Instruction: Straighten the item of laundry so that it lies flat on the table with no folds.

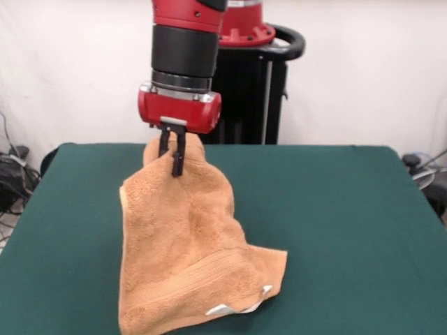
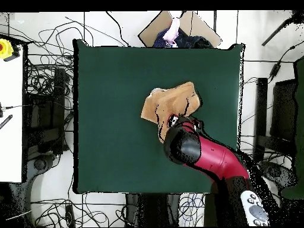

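Pinched between my gripper's (image 1: pixel 175 155) dark fingers was a top corner of the towel (image 1: pixel 187 251), which hung raised, its lower part apparently resting crumpled on the green table (image 1: pixel 335 209), white label at the bottom.

The towel (image 1: pixel 187 258) is held up by one corner in the gripper (image 1: pixel 172 150), above the table (image 1: pixel 349 230). Its lower part is spread on the table at the near side in the front view, right of the table's middle in the overhead view.
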